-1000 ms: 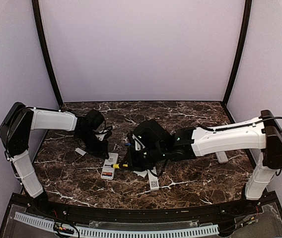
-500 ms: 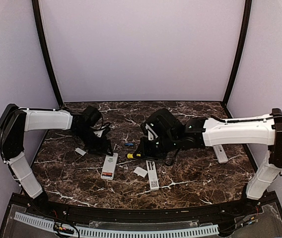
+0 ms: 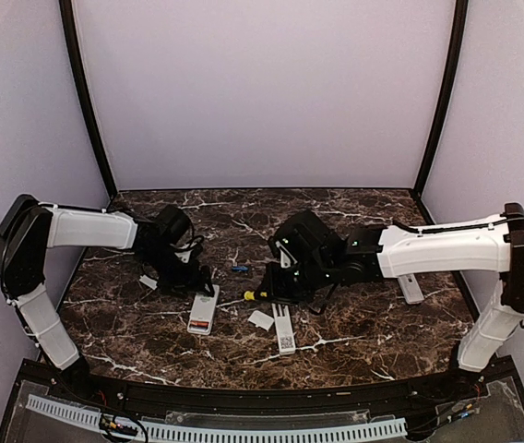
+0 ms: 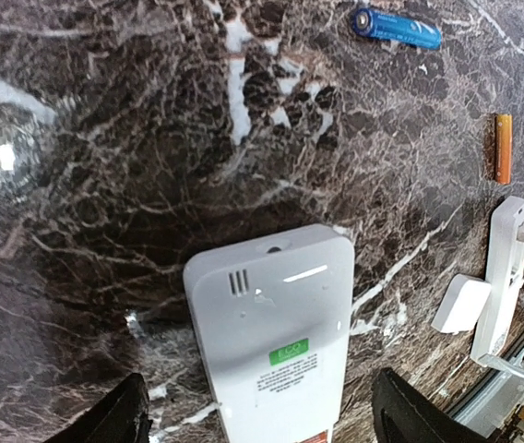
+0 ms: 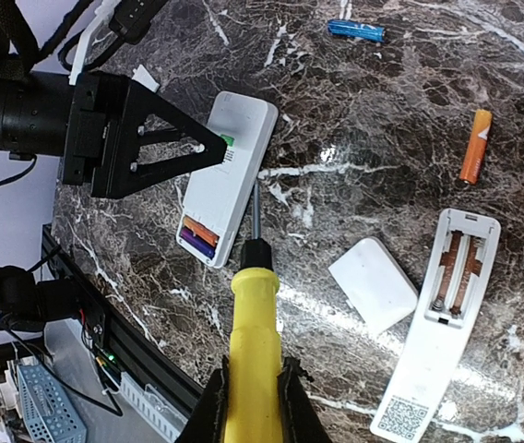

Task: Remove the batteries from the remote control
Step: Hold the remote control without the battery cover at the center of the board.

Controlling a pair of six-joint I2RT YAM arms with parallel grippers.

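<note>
yellow-handled screwdriver (image 5: 254,351), dark marble table (image 5: 382,138), flat white cover (image 5: 373,284), perhaps second cover (image 3: 148,281) leftward

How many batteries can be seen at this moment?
4. A blue battery and an orange battery lie loose on the table. An orange cell and a purple cell sit in the open compartment of the left-hand remote. Others may be hidden.

Two batteries (image 5: 200,238), one orange and one purple, sit side by side in the open back of the remote (image 5: 234,157). A blue battery (image 5: 355,30) and an orange battery (image 5: 475,146) lie loose and flat, away from that remote, the blue one nearer.
</note>
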